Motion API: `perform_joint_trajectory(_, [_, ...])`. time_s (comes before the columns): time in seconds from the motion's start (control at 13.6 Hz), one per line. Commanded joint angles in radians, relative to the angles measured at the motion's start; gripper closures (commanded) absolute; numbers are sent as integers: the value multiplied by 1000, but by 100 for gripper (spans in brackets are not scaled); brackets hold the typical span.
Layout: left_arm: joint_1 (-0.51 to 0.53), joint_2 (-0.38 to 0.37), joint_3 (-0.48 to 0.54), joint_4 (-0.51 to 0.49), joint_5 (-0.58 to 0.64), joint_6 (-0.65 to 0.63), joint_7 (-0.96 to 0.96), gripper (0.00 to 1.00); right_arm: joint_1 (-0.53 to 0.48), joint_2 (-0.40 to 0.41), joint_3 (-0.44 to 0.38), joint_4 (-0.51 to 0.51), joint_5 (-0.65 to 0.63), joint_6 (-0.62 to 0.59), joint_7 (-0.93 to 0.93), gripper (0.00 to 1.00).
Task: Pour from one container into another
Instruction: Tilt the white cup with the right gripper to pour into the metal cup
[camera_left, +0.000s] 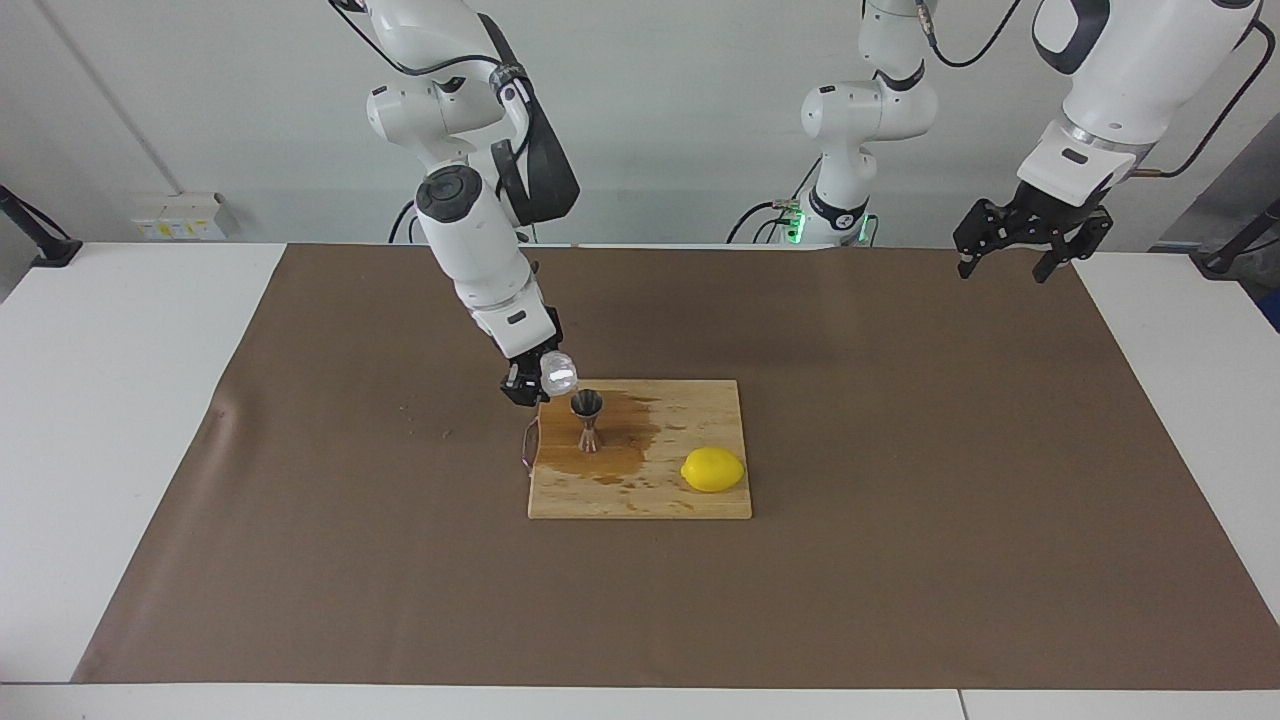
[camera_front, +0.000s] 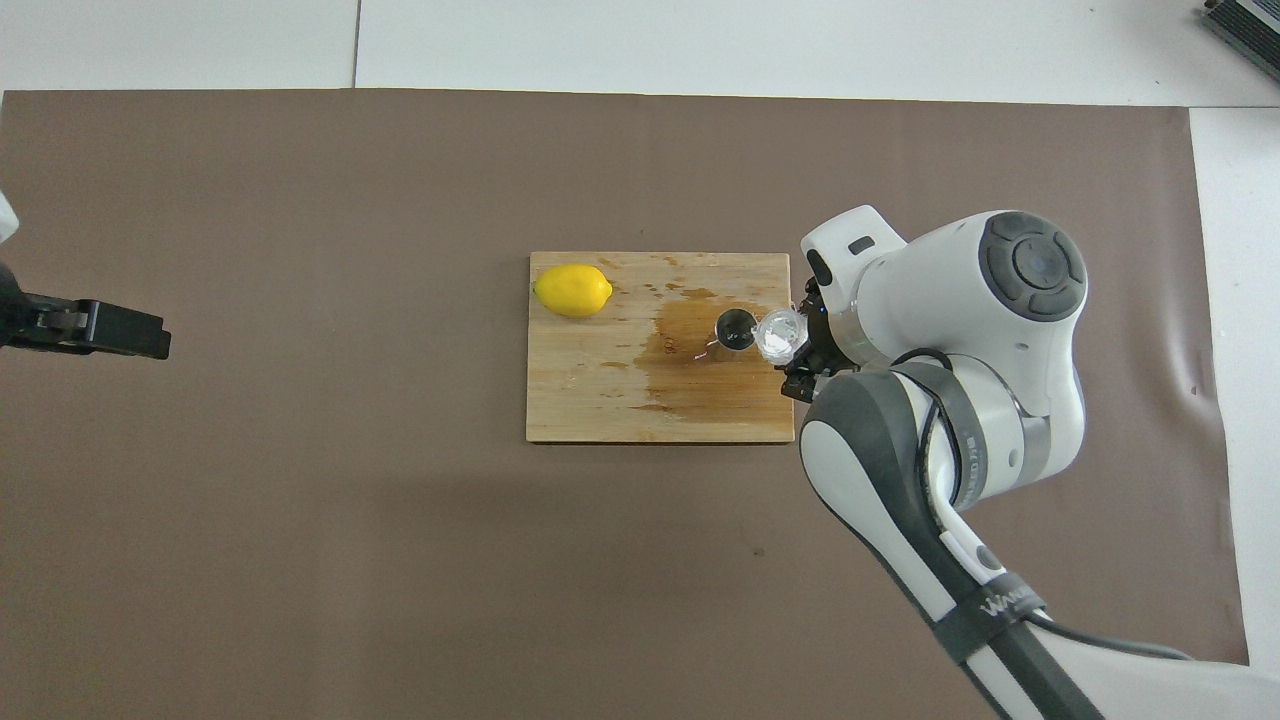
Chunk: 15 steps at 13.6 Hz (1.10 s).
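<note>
The small clear glass jar (camera_left: 559, 372) (camera_front: 780, 333) is tipped on its side in the air, its mouth toward the rim of the steel jigger (camera_left: 588, 420) (camera_front: 735, 329). My right gripper (camera_left: 534, 384) (camera_front: 801, 352) is shut on the jar, over the cutting board's edge toward the right arm's end. The jigger stands upright on the wooden cutting board (camera_left: 690, 500) (camera_front: 600, 405), in a dark wet stain. My left gripper (camera_left: 1003, 266) (camera_front: 95, 328) hangs open and holding nothing, high over the table's edge at the left arm's end, where that arm waits.
A yellow lemon (camera_left: 712, 469) (camera_front: 572, 290) lies on the board's corner farther from the robots, toward the left arm's end. A thin cord (camera_left: 530, 445) curls at the board's edge under the jar. Brown paper (camera_left: 900, 580) covers the table.
</note>
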Motion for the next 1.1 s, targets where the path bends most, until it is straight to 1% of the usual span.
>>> perform_joint_trajectory(0.0, [3,-25,-6,-11,-6,-17,7,0,2,6,1,27,-36,-24,39,71])
perform_joint_trajectory(0.81, [7,-27,-3,-13,-6,-28,7,0,-4,18,6,28,-14,9,30,71])
perform_joint_trajectory(1.03, [7,-27,-3,-13,-6,-28,7,0,-6,20,6,27,28,39,-7,71])
